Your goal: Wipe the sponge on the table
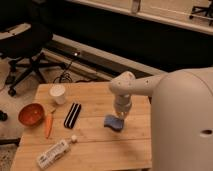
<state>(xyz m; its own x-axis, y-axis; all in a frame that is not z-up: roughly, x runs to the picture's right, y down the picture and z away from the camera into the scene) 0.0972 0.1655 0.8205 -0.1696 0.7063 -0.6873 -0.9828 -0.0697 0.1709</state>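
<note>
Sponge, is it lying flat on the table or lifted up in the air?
Lying flat. The sponge rests on the table, no gap under it, and the hand is down on it, shut on one end.

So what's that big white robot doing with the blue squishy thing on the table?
It's wiping the table. The robot has its gripper down near the middle of the wooden table, shut on the blue-grey sponge and pressing it against the wood. A white cup, an orange bowl, a carrot, a black block and a white tube sit apart from it on the other side.
</note>
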